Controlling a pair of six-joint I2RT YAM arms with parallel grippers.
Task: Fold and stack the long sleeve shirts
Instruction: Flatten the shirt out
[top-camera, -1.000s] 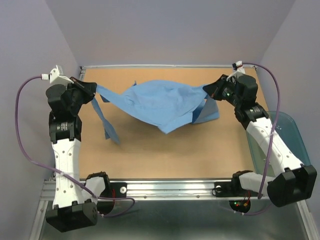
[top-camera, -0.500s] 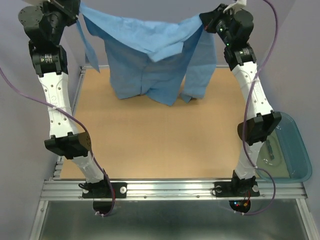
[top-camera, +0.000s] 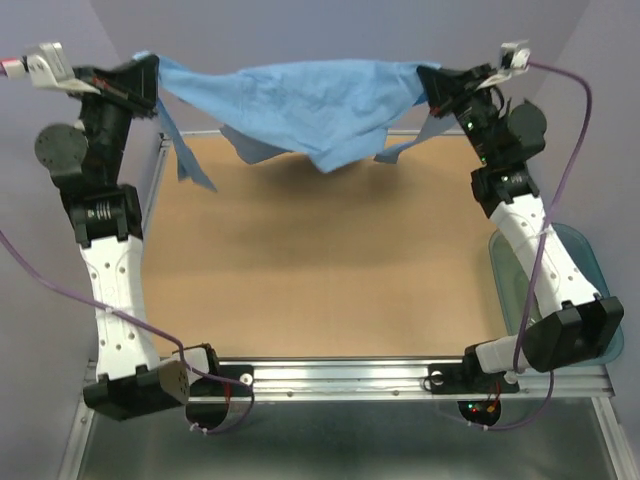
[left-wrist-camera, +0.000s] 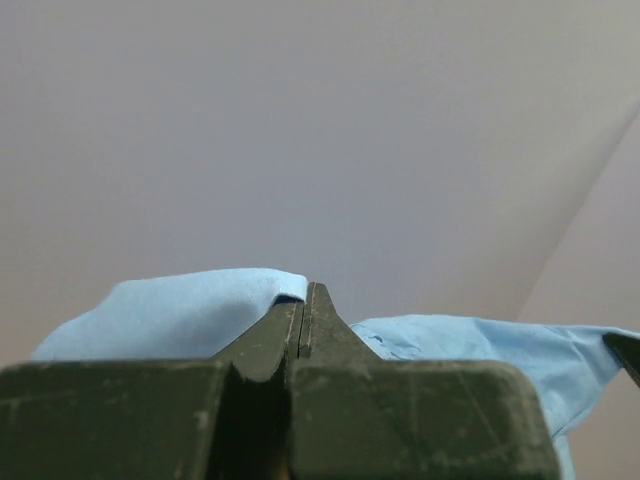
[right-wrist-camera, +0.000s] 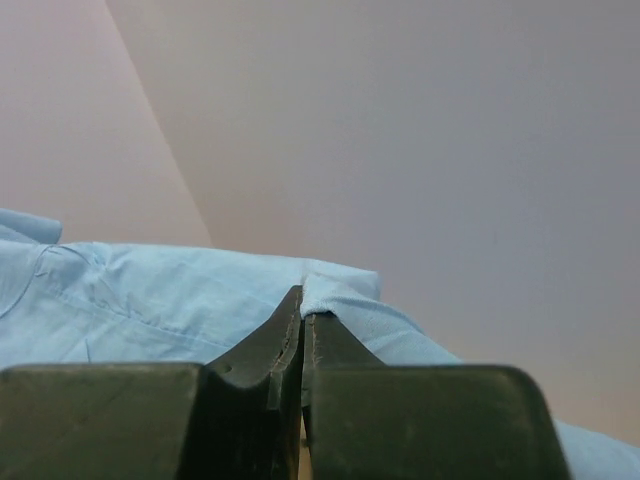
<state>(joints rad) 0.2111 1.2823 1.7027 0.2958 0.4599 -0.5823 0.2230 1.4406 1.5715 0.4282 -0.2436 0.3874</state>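
A light blue long sleeve shirt (top-camera: 300, 105) hangs stretched in the air over the far edge of the table, held by both arms. My left gripper (top-camera: 152, 85) is shut on its left end, and my right gripper (top-camera: 432, 85) is shut on its right end. A sleeve (top-camera: 185, 155) dangles below the left grip. In the left wrist view the fingertips (left-wrist-camera: 305, 300) pinch cloth (left-wrist-camera: 190, 310) tightly. The right wrist view shows the same: shut jaws with blue fabric (right-wrist-camera: 340, 295) folded over the tips (right-wrist-camera: 300, 305).
A translucent teal plastic tub (top-camera: 585, 290) sits at the table's right edge, partly behind the right arm. The brown tabletop (top-camera: 320, 260) lies under the hanging shirt. Purple-grey walls close in the left, right and back.
Both arms have risen over the last second and swung back from the far reach half a second ago. The shirt, then hanging down long, is now spread nearly level between the grippers.
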